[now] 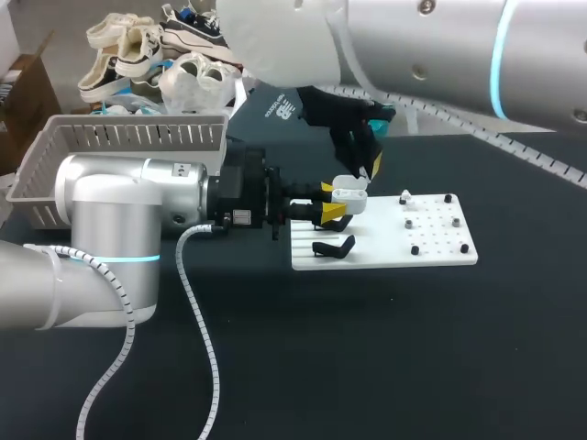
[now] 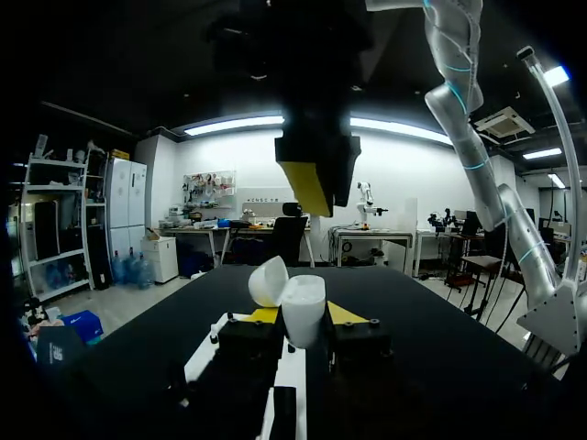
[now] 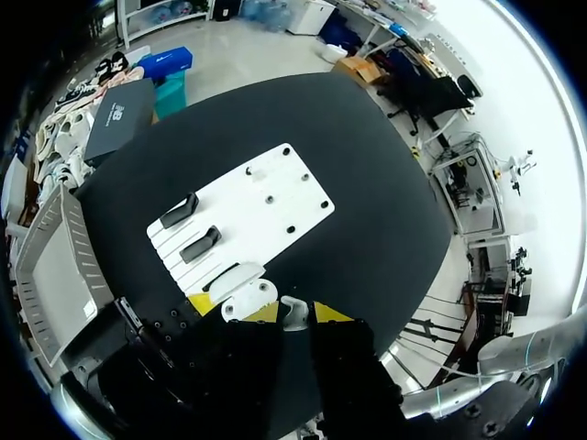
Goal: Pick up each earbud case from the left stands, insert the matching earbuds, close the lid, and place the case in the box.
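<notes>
A white oval earbud case (image 1: 349, 196), lid up, is clamped between the yellow tips of the left gripper (image 1: 332, 207) over the ten o'clock corner of a flat white stand board (image 1: 436, 236). A small white earbud (image 3: 293, 312) is pinched in the nearly closed right gripper (image 1: 371, 170), held just above the case at one o'clock. A grey slotted plastic basket (image 1: 119, 137) is seen at nine o'clock, and bare black tabletop (image 1: 413, 348) is shown open toward six.
</notes>
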`<state>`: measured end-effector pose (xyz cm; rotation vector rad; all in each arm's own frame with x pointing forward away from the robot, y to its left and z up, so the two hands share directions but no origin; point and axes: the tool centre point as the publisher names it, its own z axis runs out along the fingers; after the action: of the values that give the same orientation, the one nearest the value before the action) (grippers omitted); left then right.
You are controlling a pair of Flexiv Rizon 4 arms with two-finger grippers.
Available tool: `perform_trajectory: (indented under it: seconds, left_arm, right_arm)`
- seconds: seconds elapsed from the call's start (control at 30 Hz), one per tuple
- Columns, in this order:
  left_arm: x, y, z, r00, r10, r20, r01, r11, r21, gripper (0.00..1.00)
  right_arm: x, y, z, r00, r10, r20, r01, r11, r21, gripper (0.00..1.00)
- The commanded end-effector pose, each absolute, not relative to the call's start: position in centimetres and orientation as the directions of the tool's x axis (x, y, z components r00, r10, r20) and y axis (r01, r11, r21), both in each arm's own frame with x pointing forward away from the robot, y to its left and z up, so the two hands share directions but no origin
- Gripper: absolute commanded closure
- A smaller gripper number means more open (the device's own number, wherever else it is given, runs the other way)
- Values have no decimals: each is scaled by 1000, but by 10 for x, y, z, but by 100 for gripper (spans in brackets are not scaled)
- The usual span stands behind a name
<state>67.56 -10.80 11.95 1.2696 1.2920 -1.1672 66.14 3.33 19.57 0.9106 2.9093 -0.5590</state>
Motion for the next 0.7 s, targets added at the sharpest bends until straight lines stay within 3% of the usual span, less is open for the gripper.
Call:
perform_trajectory:
  seconds: [0.03,0.7]
  left_arm:
    - [676,-109,119,-12,94,-995,1000,8,-11,100]
    - [676,-109,119,-12,94,-995,1000,8,-11,100]
  right_arm:
    - [660,34,193,-826,541,-155,560,764,-321,100]
    - [660,38,178,-830,539,-144,556,778,-293,100]
